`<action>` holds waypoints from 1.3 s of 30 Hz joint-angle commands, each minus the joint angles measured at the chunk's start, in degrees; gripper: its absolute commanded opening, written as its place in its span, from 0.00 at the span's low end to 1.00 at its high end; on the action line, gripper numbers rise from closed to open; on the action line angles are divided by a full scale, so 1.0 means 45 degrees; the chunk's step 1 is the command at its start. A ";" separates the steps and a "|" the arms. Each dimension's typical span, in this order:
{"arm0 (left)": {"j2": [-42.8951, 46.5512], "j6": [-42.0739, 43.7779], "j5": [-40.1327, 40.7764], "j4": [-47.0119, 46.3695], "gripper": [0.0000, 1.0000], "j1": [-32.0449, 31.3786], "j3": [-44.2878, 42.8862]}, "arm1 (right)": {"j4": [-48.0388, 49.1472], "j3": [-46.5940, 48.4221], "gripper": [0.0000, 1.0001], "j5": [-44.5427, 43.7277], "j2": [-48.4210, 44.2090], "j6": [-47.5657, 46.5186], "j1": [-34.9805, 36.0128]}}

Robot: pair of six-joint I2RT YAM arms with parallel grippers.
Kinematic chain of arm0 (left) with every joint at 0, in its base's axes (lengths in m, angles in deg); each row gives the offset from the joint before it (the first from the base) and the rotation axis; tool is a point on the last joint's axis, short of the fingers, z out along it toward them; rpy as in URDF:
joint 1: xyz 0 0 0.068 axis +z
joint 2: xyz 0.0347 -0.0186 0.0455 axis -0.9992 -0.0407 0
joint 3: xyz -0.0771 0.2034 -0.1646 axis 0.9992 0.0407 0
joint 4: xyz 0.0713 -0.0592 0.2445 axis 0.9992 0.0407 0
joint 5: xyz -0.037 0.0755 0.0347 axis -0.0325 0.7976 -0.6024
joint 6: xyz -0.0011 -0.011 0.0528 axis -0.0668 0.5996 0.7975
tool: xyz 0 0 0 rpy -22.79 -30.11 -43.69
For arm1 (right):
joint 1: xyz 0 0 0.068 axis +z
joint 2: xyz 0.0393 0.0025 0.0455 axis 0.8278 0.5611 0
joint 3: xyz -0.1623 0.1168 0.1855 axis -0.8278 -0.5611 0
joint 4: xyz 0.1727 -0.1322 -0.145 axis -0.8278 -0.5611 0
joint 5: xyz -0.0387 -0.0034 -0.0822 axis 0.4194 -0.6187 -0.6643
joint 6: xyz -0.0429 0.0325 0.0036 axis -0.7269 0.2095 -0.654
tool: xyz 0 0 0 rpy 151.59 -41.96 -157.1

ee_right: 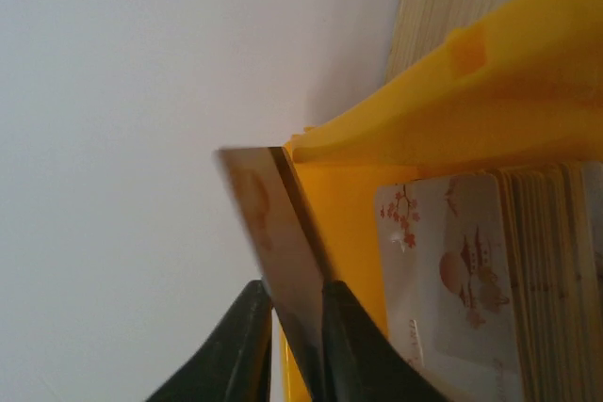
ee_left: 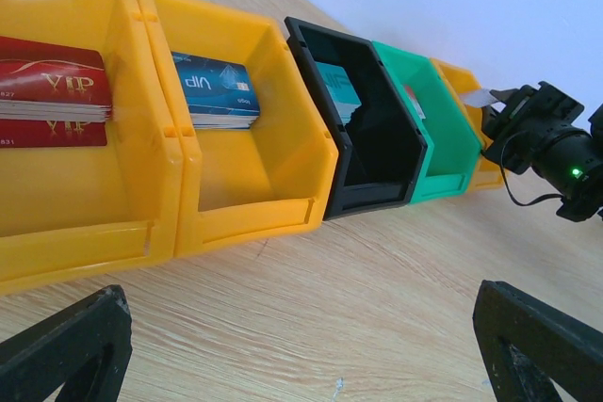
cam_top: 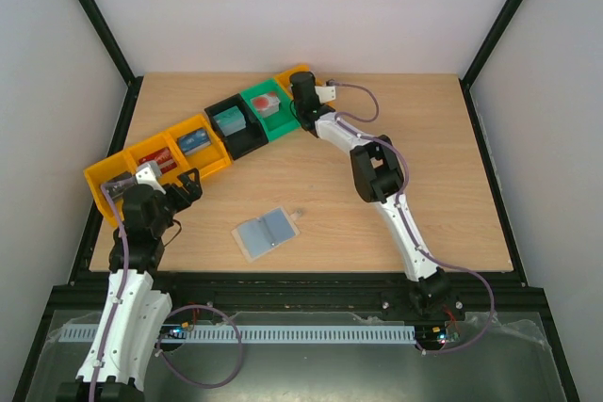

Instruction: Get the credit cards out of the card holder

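The card holder (cam_top: 267, 233) lies open on the table, its light blue pockets facing up, in front of both arms. My right gripper (cam_top: 318, 93) is at the far end of the bin row, slightly open and letting go of a whitish credit card (ee_right: 273, 233) edge-on over the far yellow bin (ee_right: 490, 110). A stack of whitish cards with pink-red markings (ee_right: 462, 270) lies in that bin. The left wrist view also shows the right gripper (ee_left: 504, 115) and the card (ee_left: 479, 98). My left gripper (cam_top: 186, 185) is open and empty above the table, left of the card holder; its fingers (ee_left: 66, 345) are wide apart.
A row of bins runs diagonally across the back left: a yellow bin with red cards (ee_left: 52, 91), a yellow bin with blue cards (ee_left: 217, 91), a black bin (ee_left: 372, 152) with teal cards, a green bin (ee_left: 443, 138), then the far yellow bin (cam_top: 292, 74).
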 commanded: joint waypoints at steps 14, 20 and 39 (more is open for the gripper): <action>0.0051 -0.0115 -0.0351 -0.0286 0.99 0.0078 0.0132 | -0.3246 0.1413 1.00 -0.0207 -0.0867 -0.3824 -0.0066; 0.0147 -0.0106 -0.0479 -0.0295 1.00 0.0077 0.0158 | -0.2978 0.1474 0.99 0.0253 -0.1455 -0.5138 -0.0071; -0.0596 -0.0678 -0.1510 -0.0163 0.99 0.0064 -0.0083 | -0.8274 -0.2612 0.98 0.5456 -0.7873 -1.4928 0.0559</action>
